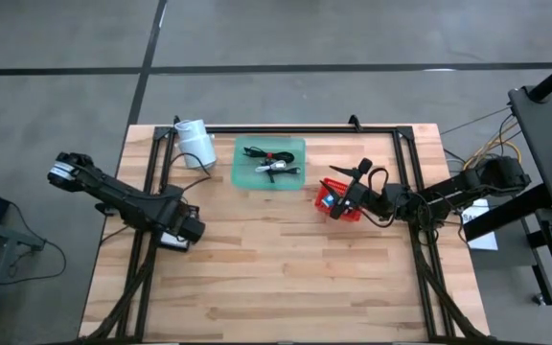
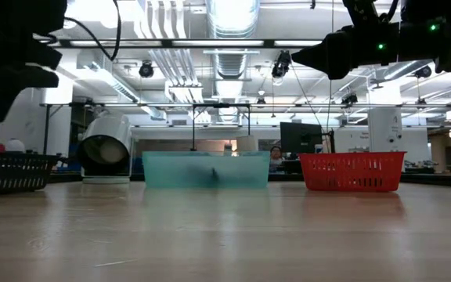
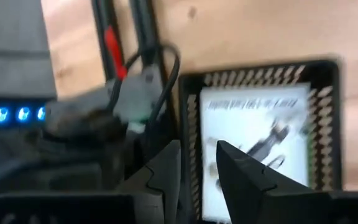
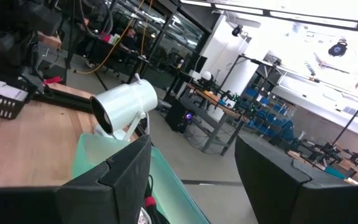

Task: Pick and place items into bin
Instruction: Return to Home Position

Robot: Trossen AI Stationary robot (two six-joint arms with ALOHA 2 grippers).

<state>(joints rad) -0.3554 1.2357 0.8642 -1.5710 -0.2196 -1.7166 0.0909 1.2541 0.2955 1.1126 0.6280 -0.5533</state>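
Observation:
A teal tray [image 1: 269, 163] at the table's far middle holds thin black cables [image 1: 274, 153] and a small silver piece [image 1: 272, 169]. A black basket [image 3: 319, 124] stands at the left with a white printed card [image 3: 247, 124] lying flat in it and a small dark item [image 3: 271, 139] on the card. My left gripper [image 3: 201, 177] hovers open just above this basket [image 1: 169, 240], pointing steeply down, with nothing between its fingers. My right gripper [image 4: 194, 180] stands open and about level over a red basket [image 1: 337, 205], facing the tray.
A white cylindrical lamp-like housing stands at the far left next to the tray. A black frame [image 1: 286, 129] runs along the table's far edge and down both sides. Bare wood [image 1: 286, 278] fills the near half of the table.

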